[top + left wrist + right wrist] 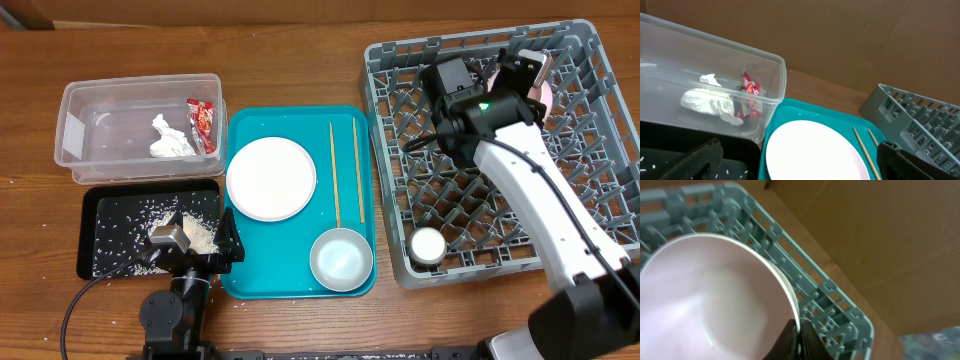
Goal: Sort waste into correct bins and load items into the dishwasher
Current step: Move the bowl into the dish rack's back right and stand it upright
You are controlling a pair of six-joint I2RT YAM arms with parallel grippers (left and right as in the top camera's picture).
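My right gripper (527, 70) is shut on the rim of a pink bowl (545, 93), holding it on edge over the far right part of the grey dish rack (600, 40). In the right wrist view the fingers (799, 339) pinch the bowl's rim (715, 295) above the rack's tines (830, 305). My left gripper (212, 240) is open and empty, low over the join of the black tray (100, 210) and the teal tray (300, 118). The white plate (810, 150) lies ahead between its fingers (805, 167).
The teal tray holds the white plate (271, 178), two chopsticks (336, 170) and a pale bowl (340, 258). A clear bin (70, 110) holds a crumpled tissue (170, 140) and a red wrapper (203, 122). Rice lies on the black tray. A cup (428, 245) stands in the rack's near left corner.
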